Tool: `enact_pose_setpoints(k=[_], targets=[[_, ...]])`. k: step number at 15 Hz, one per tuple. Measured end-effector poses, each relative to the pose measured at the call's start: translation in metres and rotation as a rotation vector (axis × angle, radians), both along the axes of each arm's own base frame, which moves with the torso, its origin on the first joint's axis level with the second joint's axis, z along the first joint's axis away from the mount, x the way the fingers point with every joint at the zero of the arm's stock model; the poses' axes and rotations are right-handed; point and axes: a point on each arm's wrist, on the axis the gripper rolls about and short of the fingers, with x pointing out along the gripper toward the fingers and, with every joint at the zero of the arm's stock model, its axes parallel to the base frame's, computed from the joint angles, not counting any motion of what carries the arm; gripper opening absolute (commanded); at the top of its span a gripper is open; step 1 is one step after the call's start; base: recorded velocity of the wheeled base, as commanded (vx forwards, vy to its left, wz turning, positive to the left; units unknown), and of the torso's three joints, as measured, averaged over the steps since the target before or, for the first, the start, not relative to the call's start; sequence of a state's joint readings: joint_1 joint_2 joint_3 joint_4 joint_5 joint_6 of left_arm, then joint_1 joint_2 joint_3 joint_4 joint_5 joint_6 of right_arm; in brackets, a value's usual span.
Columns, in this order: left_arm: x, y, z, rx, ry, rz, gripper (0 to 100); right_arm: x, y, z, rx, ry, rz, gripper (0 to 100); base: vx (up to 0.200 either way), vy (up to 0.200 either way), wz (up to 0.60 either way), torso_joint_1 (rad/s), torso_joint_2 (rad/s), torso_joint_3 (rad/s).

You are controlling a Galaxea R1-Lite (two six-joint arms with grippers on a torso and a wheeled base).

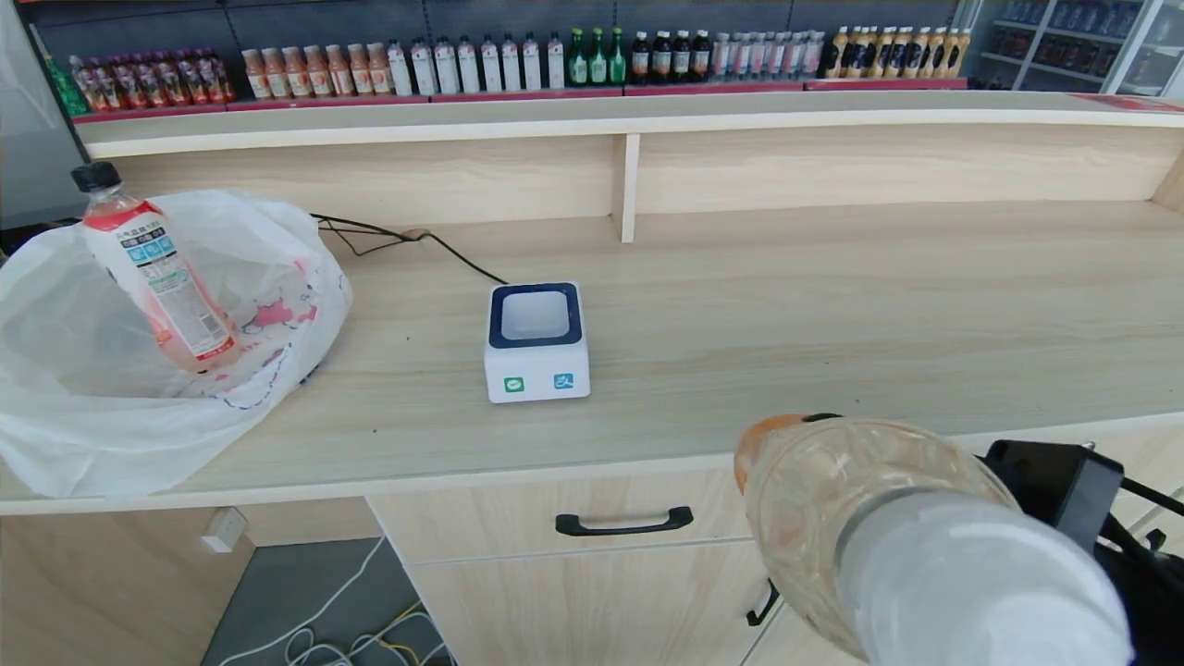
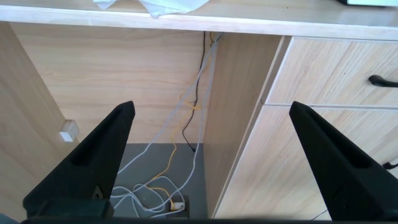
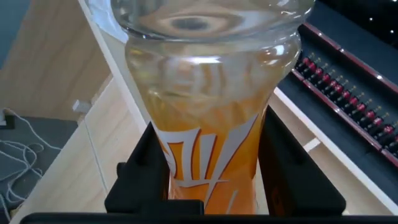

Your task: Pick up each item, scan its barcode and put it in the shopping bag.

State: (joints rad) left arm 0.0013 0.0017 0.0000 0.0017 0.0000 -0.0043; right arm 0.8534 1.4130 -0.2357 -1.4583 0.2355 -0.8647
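Near counter's [image 1: 740, 305] front edge, right hand [image 3: 214, 168] grips bottle [image 3: 205, 74]

Bottle [image 1: 153, 268], apparently inside bag [image 1: 74, 416], left of scanner [image 1: 536, 342].

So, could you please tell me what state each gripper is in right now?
Left gripper: open, empty.
Right gripper: closed on a bottle.

Shopping bag [image 1: 92, 435] translucent white (pink print); scanner [image 1: 536, 342] white, navy-framed; held bottle [image 3: 208, 155] orange, white-striped.
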Motion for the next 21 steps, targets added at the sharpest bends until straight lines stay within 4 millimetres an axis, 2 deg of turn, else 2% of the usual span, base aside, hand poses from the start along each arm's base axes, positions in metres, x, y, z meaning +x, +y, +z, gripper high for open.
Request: enact_pose_setpoints(k=[3,8,10,15,21], targets=[[0.000,0.000,0.000,0.000,0.000,-0.001,100,0.002,0.005,0.005,-0.081,-0.212,-0.057,0,0.000,0.000,0.00,0.000,0.00,0.000],[0.000,0.000,0.000,0.000,0.000,0.000,100,-0.001,0.004,-0.003,-0.166,-0.315,-0.068,0,0.000,0.000,0.00,0.000,0.00,0.000],[0.000,0.000,0.000,0.000,0.000,0.000,100,-0.004,0.003,-0.006,-0.257,-0.481,-0.107,0,0.000,0.000,0.00,0.000,0.00,0.000],[0.000,0.000,0.000,0.000,0.000,0.000,100,-0.013,0.006,-0.001,-0.300,-0.668,-0.120,0,0.000,0.000,0.00,0.000,0.00,0.000],[0.000,0.000,0.000,0.000,0.000,0.000,100,-0.017,0.012,0.007,-0.280,-0.725,-0.120,0,0.000,0.000,0.00,0.000,0.00,0.000]])
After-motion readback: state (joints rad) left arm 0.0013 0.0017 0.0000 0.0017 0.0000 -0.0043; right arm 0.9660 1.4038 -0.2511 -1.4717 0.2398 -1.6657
